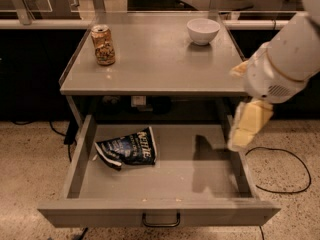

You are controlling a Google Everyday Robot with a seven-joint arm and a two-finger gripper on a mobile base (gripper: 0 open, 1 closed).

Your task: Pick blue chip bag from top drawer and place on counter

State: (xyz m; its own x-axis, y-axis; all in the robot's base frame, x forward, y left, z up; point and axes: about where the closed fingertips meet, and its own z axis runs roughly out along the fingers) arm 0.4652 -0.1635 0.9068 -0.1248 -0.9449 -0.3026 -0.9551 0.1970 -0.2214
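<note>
The blue chip bag (127, 149) lies crumpled in the left half of the open top drawer (165, 211), with its white "Kettle" lettering facing up. The drawer is pulled fully out below the grey counter (155, 64). My gripper (246, 129), with cream-coloured fingers, hangs from the white arm over the drawer's right side wall, pointing down. It is well to the right of the bag and holds nothing that I can see. Its shadow falls on the drawer floor.
A tan patterned drink can (103, 45) stands at the counter's back left. A white bowl (203, 31) sits at the back right. A black cable (290, 176) loops on the speckled floor to the drawer's right. Glass-railed furniture stands behind the counter.
</note>
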